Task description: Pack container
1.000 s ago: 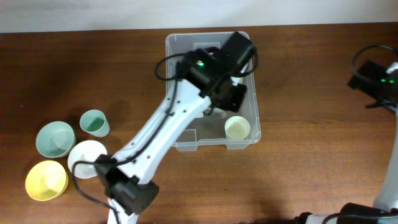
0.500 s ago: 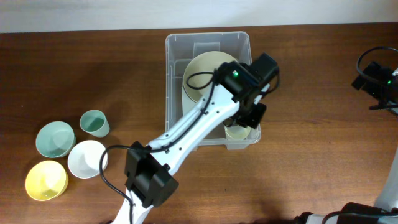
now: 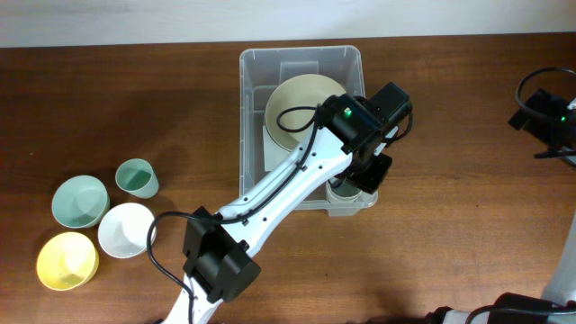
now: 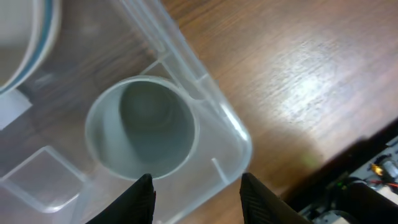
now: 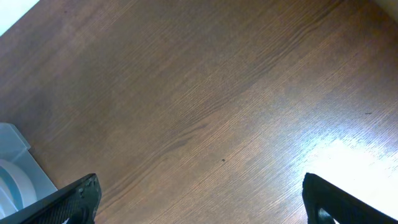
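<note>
The clear container [image 3: 248, 135] stands at the table's middle. Inside it lie a pale round plate [image 3: 301, 103] and, in the front right corner, an upright pale green cup [image 3: 340, 188], partly hidden by my arm. My left gripper [image 3: 366, 171] hovers over that corner. In the left wrist view the cup [image 4: 142, 127] stands just beyond the open, empty left gripper [image 4: 196, 193], next to the container's rounded rim [image 4: 219, 121]; the plate's edge [image 4: 25, 43] shows at top left. My right gripper [image 5: 199, 202] is wide open and empty over bare wood, at the far right in the overhead view [image 3: 547, 117].
On the left of the table stand a teal cup [image 3: 137, 177], a mint bowl [image 3: 79, 200], a white bowl [image 3: 126, 229] and a yellow bowl [image 3: 67, 261]. The container's corner [image 5: 15, 165] shows at the right wrist view's lower left.
My left gripper has swung from over the plate at the container's back to over the cup in the front right corner, uncovering the plate. The right arm has barely moved.
</note>
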Controlling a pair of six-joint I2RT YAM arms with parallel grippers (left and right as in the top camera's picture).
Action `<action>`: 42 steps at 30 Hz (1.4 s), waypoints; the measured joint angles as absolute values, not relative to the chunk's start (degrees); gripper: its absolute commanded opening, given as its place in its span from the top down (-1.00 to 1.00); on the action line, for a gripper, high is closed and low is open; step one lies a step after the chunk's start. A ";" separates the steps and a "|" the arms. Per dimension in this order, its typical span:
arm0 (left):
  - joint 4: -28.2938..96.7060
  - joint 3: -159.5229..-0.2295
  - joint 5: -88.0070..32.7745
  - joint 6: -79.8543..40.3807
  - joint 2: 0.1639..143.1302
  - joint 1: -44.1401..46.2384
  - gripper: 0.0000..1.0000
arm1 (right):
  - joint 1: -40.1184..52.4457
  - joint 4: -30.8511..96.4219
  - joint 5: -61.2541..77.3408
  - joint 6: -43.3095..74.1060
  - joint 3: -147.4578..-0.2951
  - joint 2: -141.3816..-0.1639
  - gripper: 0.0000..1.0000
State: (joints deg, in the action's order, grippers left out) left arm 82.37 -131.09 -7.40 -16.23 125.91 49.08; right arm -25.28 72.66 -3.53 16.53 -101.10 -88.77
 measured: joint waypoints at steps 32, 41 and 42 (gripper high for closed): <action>69.12 -89.21 7.14 -18.39 101.80 -7.03 -0.26 | -25.28 72.69 -3.51 16.53 -101.10 -88.77 -0.98; 62.11 -83.77 5.04 -14.28 105.67 -7.16 -0.26 | -25.28 72.69 -3.51 16.51 -101.10 -88.77 -0.98; 61.76 -83.77 4.91 -14.09 106.80 -7.16 -0.26 | -25.28 72.69 -3.51 16.49 -101.10 -88.77 -0.98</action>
